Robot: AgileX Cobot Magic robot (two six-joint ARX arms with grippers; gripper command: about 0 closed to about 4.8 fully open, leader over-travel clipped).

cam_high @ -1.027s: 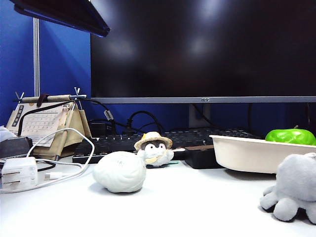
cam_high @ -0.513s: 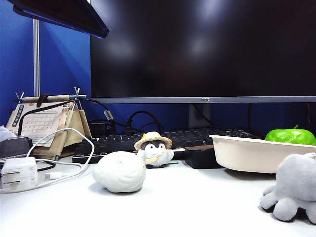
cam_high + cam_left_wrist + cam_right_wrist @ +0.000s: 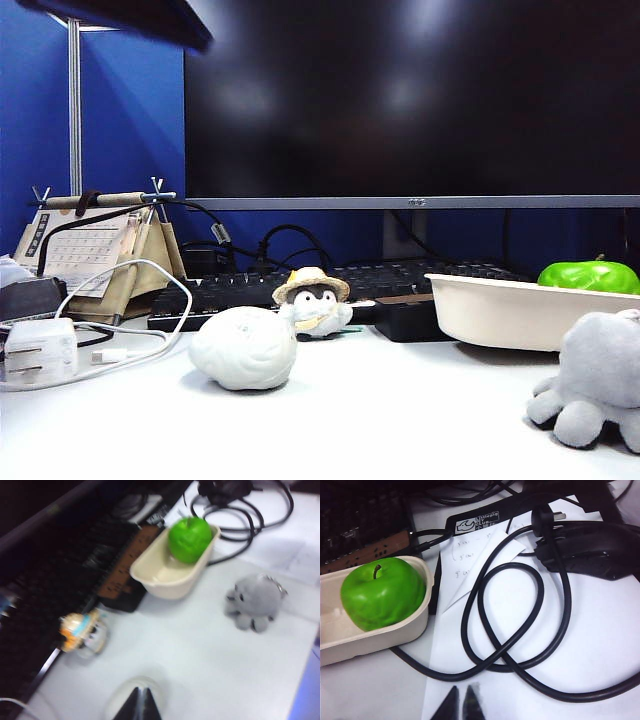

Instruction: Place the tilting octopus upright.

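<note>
Octopus (image 3: 598, 378): soft grey plush, round head, stubby tentacles, lower right of exterior frame, on white table (image 3: 380, 420) | left gripper (image 3: 140, 700): dark pointed fingertips pressed together, holds nothing, above white brain-shaped lump (image 3: 243, 347) | right gripper (image 3: 461, 700): tips nearly together, holds nothing, over looped black cable (image 3: 520, 630) | glossy green apple (image 3: 382, 593) in cream oval tray (image 3: 380, 635)

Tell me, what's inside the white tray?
A green apple sits at one end of the cream tray. The rest looks empty; the tray floor beneath the apple is hidden.
</note>
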